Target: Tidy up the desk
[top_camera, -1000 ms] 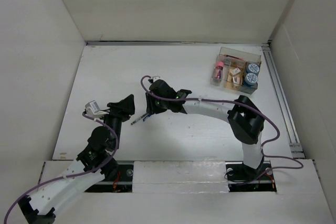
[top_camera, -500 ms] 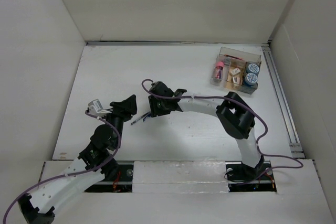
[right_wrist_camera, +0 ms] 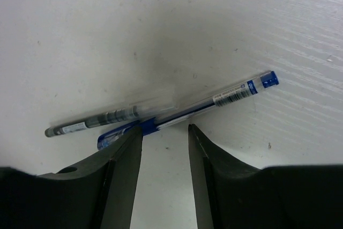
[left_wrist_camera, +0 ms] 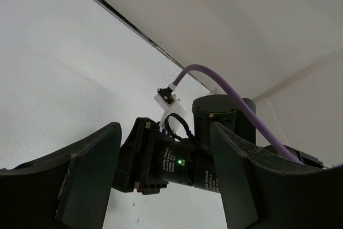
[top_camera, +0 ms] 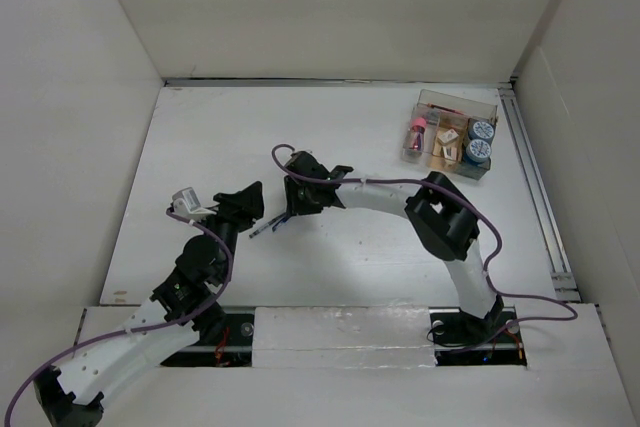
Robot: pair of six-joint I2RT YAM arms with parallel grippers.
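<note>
Desk [top_camera: 330,127] comes first as the biggest thing we see: a white matte top filling the middle of the overhead view, closed in by upright white wall panels [top_camera: 330,7] at the left, far and right sides. A metal rail [top_camera: 536,197] runs along its right edge and a dark seam [top_camera: 340,81] marks the far edge. We find broad bare surface across the far left and far middle, and more at the near right beside the rail.

Two arms reach in from the near edge, the left arm [top_camera: 190,277] and the right arm [top_camera: 450,227], and they meet left of centre. The left gripper [left_wrist_camera: 164,127] has its jaws spread wide with nothing between them, and it faces the wrist of the right arm. The right gripper [right_wrist_camera: 165,130] points down at the desk with its jaws parted, the tips just short of two pens and gripping neither.

One container stands toward the far right corner, near the rail: a clear compartmented tray [top_camera: 458,96]. In it we count one pink vial [top_camera: 415,134] on the left side, small tan blocks [top_camera: 447,144] in the middle, too small for us to number, and two blue-capped jars [top_camera: 481,131] on the right, one behind the other.

Smallest are the pens, lying flat on the desk: one blue pen [right_wrist_camera: 214,100] and one dark pen [right_wrist_camera: 91,124], close alongside at a slight angle; whether they touch we cannot tell
</note>
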